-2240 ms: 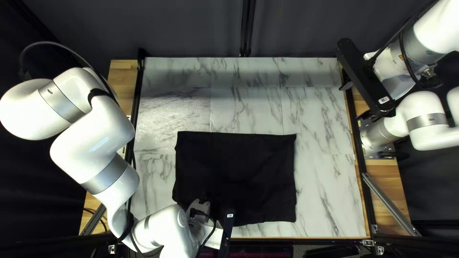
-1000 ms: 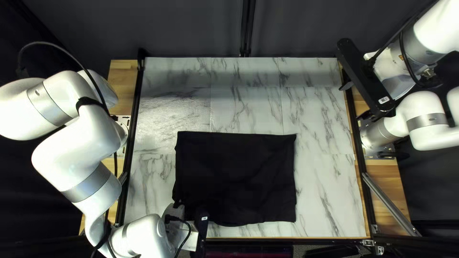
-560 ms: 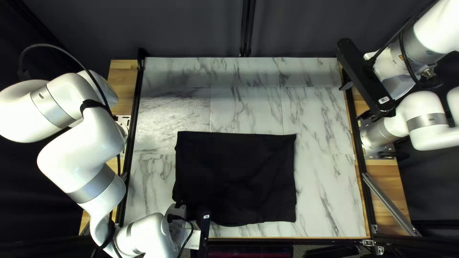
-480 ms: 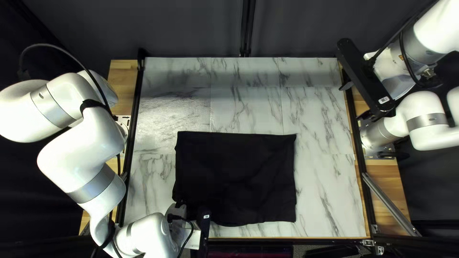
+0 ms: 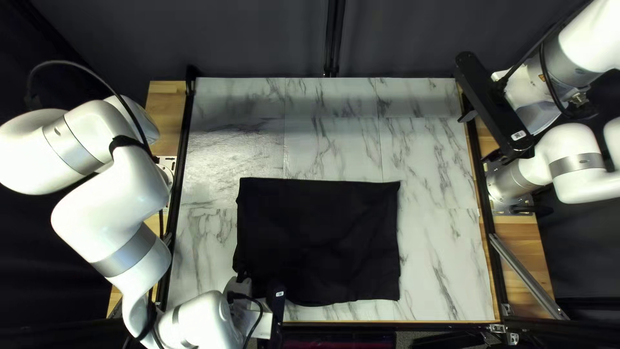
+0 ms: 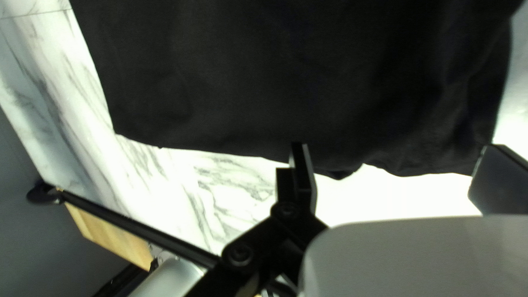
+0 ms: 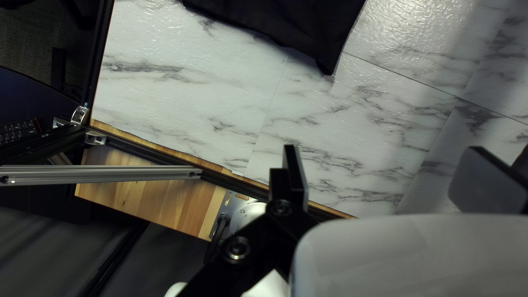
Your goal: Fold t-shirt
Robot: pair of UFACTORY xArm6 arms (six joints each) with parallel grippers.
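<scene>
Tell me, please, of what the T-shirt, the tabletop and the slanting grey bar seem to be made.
The T-shirt: soft matte fabric, perhaps cotton; its edges wave and crease. The tabletop: glossy marble-look panels, with grey veins, seams and glare; real stone or print, I cannot tell. The bar: probably aluminium, satin grey, grooved lengthwise.

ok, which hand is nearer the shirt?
The left hand, open, by the near edge of the black shirt. The right hand, also open, is away at the right edge of the table in the top left view.
</scene>
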